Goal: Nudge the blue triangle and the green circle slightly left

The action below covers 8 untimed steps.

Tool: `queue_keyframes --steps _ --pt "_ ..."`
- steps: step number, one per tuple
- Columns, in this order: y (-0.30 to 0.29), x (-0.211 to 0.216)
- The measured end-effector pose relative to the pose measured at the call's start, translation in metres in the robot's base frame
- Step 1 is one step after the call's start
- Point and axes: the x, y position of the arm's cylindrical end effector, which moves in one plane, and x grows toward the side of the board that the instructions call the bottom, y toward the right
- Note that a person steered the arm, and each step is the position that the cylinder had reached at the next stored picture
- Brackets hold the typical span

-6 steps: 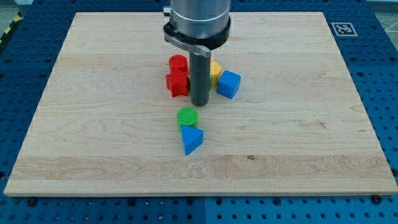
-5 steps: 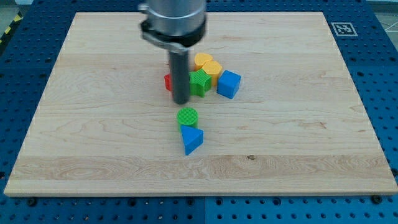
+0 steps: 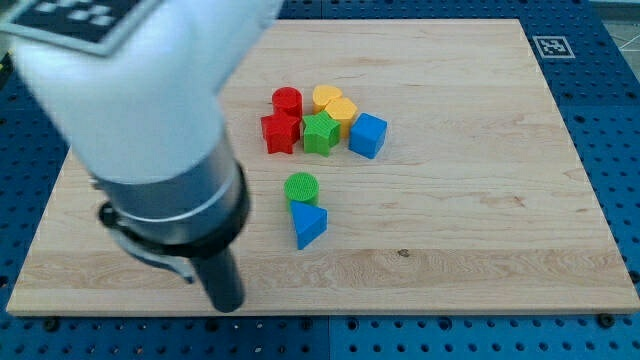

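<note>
The blue triangle lies just below the middle of the wooden board, touching the green circle right above it. My tip is near the board's bottom edge, well to the left of and below both blocks, touching neither. The large arm body fills the view's upper left and hides that part of the board.
A cluster sits above the green circle: a red cylinder, a red block, a green block, two yellow blocks and a blue cube. A marker tag is at the board's top right corner.
My tip has swung from beside the cluster, above the green circle, down and left to the board's bottom edge. Only the red block has moved, slightly left.
</note>
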Motion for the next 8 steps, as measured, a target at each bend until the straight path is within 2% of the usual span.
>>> queue_keyframes --steps 2,3,6,8 --pt "0.091 -0.001" --pt "0.118 -0.009" --pt "0.117 -0.051" --pt "0.075 -0.055"
